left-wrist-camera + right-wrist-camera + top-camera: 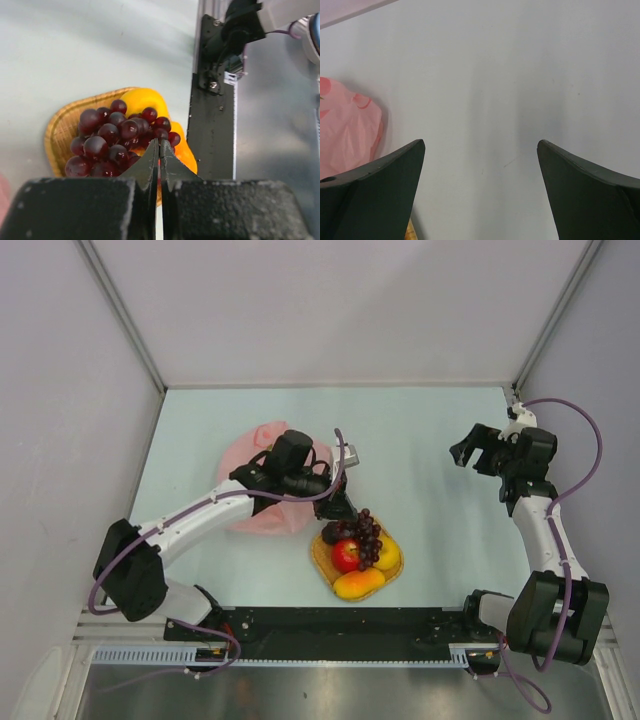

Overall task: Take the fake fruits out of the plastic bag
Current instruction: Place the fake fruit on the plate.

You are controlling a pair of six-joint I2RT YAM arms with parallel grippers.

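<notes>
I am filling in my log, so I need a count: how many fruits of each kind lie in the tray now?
Apple: 1
Grape bunch: 1
Mango: 1
Yellow round fruit: 1
Plum: 1 in view
Total in tray: 5

The grape bunch (pixel 107 140) looks glossy, the tray (pixel 57 130) woven, the plastic bag (pixel 345 130) crinkly.

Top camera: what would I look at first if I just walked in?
The bright fruits piled in the tray near the front middle of the table, with dark grapes on top. The left gripper, shut, points its tips at the grapes. The pink bag lies under that arm, and the right gripper hangs open at the far right.
</notes>
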